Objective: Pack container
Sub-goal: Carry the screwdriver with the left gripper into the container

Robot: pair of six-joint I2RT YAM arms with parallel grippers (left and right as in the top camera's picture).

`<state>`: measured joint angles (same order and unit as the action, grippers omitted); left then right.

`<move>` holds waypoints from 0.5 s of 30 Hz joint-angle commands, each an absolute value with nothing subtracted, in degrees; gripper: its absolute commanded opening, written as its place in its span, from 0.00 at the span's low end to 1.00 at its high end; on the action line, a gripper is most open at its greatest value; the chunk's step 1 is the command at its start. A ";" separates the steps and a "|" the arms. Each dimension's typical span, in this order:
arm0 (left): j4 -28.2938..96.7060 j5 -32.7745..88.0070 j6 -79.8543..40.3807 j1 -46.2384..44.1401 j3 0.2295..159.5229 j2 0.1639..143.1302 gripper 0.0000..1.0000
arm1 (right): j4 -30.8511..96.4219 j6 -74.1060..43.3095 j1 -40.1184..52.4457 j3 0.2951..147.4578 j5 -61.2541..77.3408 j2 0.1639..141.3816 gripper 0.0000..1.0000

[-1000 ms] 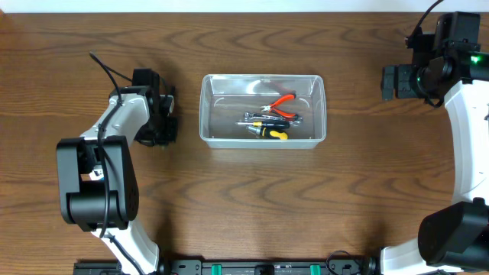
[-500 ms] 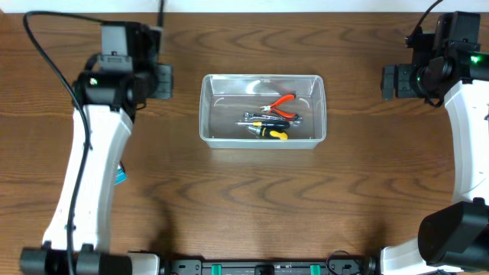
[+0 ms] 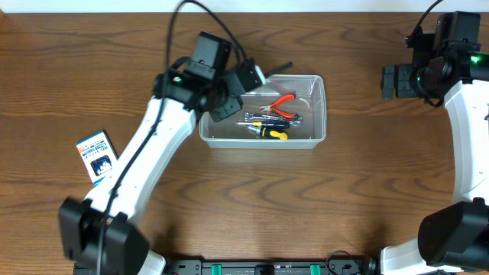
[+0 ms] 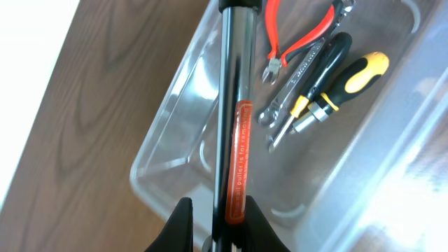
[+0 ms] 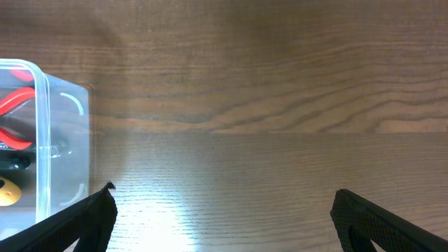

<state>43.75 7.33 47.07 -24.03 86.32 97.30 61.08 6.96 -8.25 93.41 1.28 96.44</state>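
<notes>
The left arm has swung across the table (image 3: 344, 198) since half a second ago: then it stood off to the left of the container (image 3: 321, 114), now its left gripper (image 3: 243, 79) hangs over the tub's far left corner. With the arm gone from that side, a small blue-and-white card packet (image 3: 95, 155) lies in full view near the table's left edge, well apart from the tub. The right arm has not shifted (same spot at the far right in all three overhead pictures).

The left gripper's fingers are pressed in on a long tool (image 4: 234, 84) with a shiny metal shaft, an orange printed label partway along it and a black end. From the left wrist camera the shaft runs straight out from between the fingertips (image 4: 183, 222) and over the left part of the tub. Whether the tool touches the tub's floor or wall cannot be told.

The container itself sits in the middle of the table, between the two arms, long side running left to right. Inside it, toward the middle, lie red-handled pliers (image 3: 280, 103), a silver wrench (image 3: 252, 117), a black-handled screwdriver (image 4: 325, 59) and a yellow-and-black screwdriver (image 3: 273, 132), bunched close together and partly overlapping.

The right gripper (image 5: 222, 196) is spread wide with nothing between its fingers. It hovers over bare wood to the right of the tub, whose right end shows at the left edge of the right wrist view.
</notes>
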 commanded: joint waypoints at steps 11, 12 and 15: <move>41.89 7.53 53.10 -24.21 86.19 114.17 0.06 | 61.08 7.84 -8.82 93.54 0.86 96.55 0.99; 41.89 7.53 53.10 -24.18 86.19 114.78 0.06 | 61.10 7.81 -8.82 93.54 0.86 96.55 0.99; 41.91 7.51 53.10 -24.18 86.15 116.03 0.10 | 61.10 7.84 -8.82 93.54 0.84 96.55 0.99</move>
